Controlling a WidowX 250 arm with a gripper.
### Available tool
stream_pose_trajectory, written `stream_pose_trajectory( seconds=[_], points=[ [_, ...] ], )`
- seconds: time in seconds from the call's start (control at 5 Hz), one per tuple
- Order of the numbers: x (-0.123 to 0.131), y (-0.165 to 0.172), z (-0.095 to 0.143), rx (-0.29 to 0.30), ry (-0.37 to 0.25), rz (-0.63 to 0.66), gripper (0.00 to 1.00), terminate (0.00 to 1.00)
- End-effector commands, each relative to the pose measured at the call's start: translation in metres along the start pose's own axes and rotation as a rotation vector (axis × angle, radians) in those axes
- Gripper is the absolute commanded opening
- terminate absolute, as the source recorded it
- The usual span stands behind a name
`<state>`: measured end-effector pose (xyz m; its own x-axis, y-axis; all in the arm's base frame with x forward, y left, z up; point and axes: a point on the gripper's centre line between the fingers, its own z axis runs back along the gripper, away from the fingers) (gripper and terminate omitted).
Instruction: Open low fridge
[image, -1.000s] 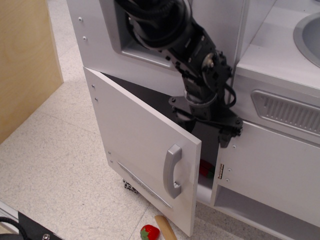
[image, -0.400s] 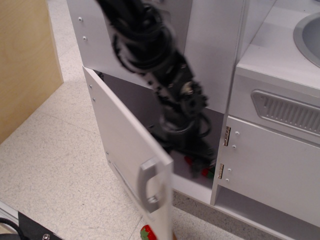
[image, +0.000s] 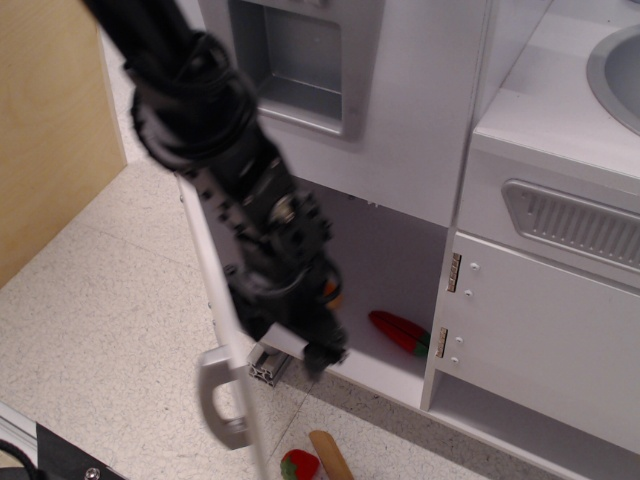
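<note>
The low fridge door (image: 228, 320) is swung wide open and shows almost edge-on, with its grey curved handle (image: 220, 397) facing left. The fridge compartment (image: 385, 255) behind it lies open, with a red pepper (image: 399, 332) on its floor. My black arm comes down from the top left, and my gripper (image: 318, 352) hangs low, right of the door's inner face and in front of the compartment's lower edge. It is blurred and its jaws do not show clearly. It holds nothing that I can see.
The white panel with the grey dispenser recess (image: 290, 60) is above. A smaller white door (image: 540, 340) and a vent grille (image: 570, 225) are to the right. A toy strawberry (image: 298, 465), a bread stick (image: 330, 455) and a metal bar (image: 265, 365) lie on the floor. A wooden panel (image: 50, 120) stands left.
The door has swung from partly open to wide open, leftward. My arm has moved left and down along with it, uncovering the compartment and the dispenser panel.
</note>
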<state>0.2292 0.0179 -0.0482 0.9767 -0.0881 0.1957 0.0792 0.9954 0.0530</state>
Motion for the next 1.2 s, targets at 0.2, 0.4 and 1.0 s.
stream_pose_trajectory(
  seconds=[0.2, 0.4, 1.0],
  points=[
    [-0.028, 0.069, 0.016, 0.053, -0.079, -0.061, 1.0, 0.0],
    [-0.033, 0.083, 0.014, 0.083, -0.08, -0.069, 1.0, 0.0],
    [-0.033, 0.083, 0.014, 0.083, -0.08, -0.069, 1.0, 1.0]
  ],
)
